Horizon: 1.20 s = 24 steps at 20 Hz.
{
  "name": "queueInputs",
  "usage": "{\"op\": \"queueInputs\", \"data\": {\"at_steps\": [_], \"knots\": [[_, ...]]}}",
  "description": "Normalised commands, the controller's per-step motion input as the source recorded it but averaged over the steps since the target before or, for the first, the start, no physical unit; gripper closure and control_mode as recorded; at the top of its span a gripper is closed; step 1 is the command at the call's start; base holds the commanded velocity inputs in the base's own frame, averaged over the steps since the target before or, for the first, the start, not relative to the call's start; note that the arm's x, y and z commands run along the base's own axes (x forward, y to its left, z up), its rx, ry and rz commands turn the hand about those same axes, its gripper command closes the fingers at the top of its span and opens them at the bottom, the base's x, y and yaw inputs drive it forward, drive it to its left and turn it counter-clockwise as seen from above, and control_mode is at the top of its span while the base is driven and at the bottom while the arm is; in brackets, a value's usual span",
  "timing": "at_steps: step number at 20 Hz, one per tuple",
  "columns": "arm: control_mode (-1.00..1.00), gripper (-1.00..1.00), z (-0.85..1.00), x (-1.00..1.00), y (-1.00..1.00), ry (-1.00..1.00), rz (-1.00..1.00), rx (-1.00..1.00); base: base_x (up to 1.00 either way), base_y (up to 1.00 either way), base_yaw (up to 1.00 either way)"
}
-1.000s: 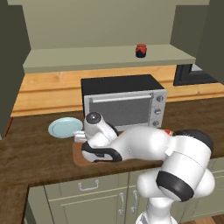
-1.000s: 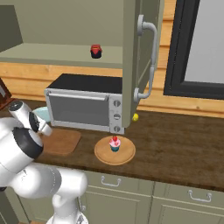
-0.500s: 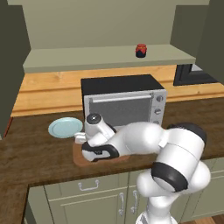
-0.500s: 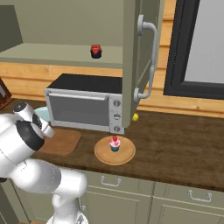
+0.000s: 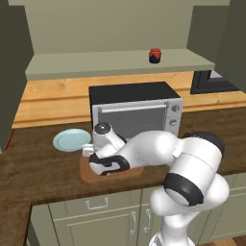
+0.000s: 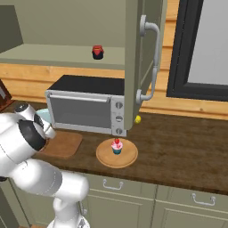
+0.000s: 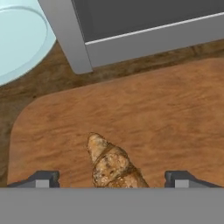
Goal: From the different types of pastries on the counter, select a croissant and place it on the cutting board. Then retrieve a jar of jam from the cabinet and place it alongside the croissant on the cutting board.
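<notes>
- No readable text, label, brand, number or sign anywhere.
- Jam jar (image 5: 154,55) on the cabinet shelf: red lid, dark body, no legible label.
- Toaster oven (image 5: 136,111): round knobs on the right panel, markings around them too small to read.
- Cutting board (image 7: 144,118), croissant (image 7: 113,164), pale blue plate (image 5: 71,140): plain surfaces, no print.
- Cupcake (image 6: 117,146) on the round wooden board (image 6: 116,153): no writing on the wrapper.
- Cabinet door (image 6: 143,62) and drawer fronts: unmarked.
</notes>
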Motion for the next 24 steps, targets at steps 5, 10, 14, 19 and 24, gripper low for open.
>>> {"op": "queueInputs", "data": {"at_steps": [5, 10, 14, 19, 24], "knots": [[-1.00, -1.00, 0.90, -0.14, -0.15, -0.13, 0.00, 0.19, 0.00, 0.00, 0.00], [-1.00, -1.00, 0.96, -0.45, -0.52, -0.15, 0.01, 0.09, 0.00, 0.00, 0.00], [-1.00, -1.00, 0.82, -0.63, -0.84, -0.04, 0.04, -0.04, 0.00, 0.00, 0.00], [-1.00, -1.00, 0.90, -0.60, -0.81, -0.05, 0.10, -0.10, 0.00, 0.00, 0.00], [-1.00, -1.00, 0.99, -0.40, -0.75, -0.22, 0.21, -0.15, 0.00, 0.00, 0.00]]}}
